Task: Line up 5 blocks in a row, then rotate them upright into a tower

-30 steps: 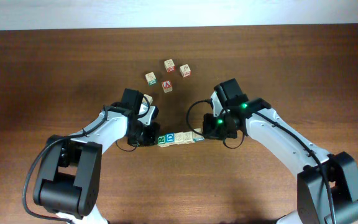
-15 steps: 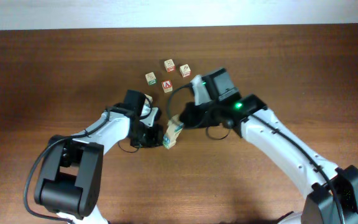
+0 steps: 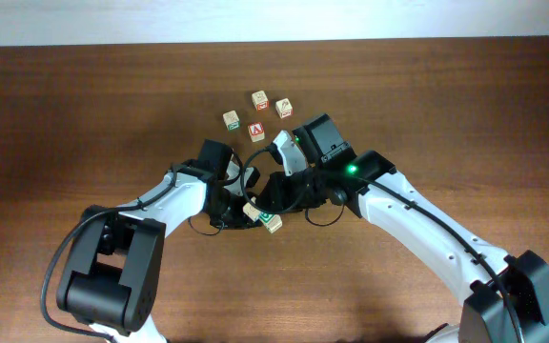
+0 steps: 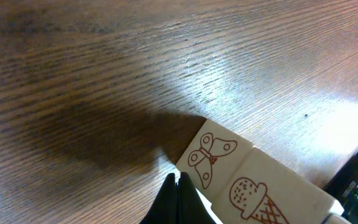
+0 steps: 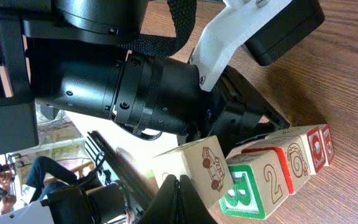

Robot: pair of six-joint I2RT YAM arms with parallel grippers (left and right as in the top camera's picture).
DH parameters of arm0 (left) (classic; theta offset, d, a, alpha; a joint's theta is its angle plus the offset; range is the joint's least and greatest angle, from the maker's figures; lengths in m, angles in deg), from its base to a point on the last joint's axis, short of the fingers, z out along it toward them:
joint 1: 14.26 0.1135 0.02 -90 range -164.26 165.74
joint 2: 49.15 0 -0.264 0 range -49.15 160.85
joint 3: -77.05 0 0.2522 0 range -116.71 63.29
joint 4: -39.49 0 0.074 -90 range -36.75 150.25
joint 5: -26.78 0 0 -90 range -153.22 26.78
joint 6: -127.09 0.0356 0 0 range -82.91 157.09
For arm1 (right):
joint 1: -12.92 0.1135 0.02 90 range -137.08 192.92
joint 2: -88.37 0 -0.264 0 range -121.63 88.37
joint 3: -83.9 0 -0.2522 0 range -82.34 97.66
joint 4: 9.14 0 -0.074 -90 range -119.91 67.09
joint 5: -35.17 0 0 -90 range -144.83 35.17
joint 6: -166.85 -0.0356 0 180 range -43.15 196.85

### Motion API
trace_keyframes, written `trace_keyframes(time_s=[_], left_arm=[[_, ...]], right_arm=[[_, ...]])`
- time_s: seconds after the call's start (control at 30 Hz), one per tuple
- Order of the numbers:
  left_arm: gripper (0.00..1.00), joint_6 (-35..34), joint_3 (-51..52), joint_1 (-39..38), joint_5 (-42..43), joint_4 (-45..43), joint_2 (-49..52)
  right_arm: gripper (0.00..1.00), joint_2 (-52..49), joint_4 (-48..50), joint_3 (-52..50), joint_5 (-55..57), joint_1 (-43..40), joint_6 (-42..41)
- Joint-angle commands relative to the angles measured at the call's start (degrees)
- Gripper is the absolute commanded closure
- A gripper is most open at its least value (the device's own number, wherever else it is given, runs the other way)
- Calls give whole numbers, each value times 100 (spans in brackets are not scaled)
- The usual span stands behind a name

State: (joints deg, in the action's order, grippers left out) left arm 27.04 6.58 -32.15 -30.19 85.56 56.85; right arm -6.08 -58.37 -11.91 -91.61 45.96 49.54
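Table (image 3: pixel 84 114): dark brown wood with long straight grain, glossy where light strikes. The far edge meets a pale strip (image 3: pixel 274 19). Wide wood lies left, right and on the near side of both arms.

Blocks (image 3: pixel 264 218): a short row near the table's middle, between the two arm ends, tipped up off the table. The arms cover part of it, so the count is unclear from above. The right wrist view shows four side by side, touching:
- car block (image 5: pixel 199 171)
- B block (image 5: pixel 253 186), green-framed
- 6 block (image 5: pixel 289 158), red-framed
- end block (image 5: pixel 320 145), red-framed

The left wrist view shows a butterfly face (image 4: pixel 210 158) and a cone face (image 4: pixel 253 196), drawn in thin red-brown line. All are light raw-wood cubes with square edges, one size.

Left tool (image 4: pixel 178 190): clenched, dark tips together with nothing between them, tips against the lower edge of the butterfly face.

Right tool (image 5: pixel 179 190): clenched, empty, tips against the car block.

Loose cubes (image 3: pixel 260 99): four, well apart from the row, toward the far edge. One is a red-A cube (image 3: pixel 256 131).
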Motion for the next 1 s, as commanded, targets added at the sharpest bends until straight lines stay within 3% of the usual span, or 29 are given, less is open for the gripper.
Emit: trace_keyframes(time_s=[0.0,0.97], left_arm=[[100,28,-87,-22,446,-20,-85],[100,28,-87,-22,407,-15,-85]], right_arm=[[96,-201,-116,-184,299,-57,-20],[96,-201,-876,299,841,-356,437]])
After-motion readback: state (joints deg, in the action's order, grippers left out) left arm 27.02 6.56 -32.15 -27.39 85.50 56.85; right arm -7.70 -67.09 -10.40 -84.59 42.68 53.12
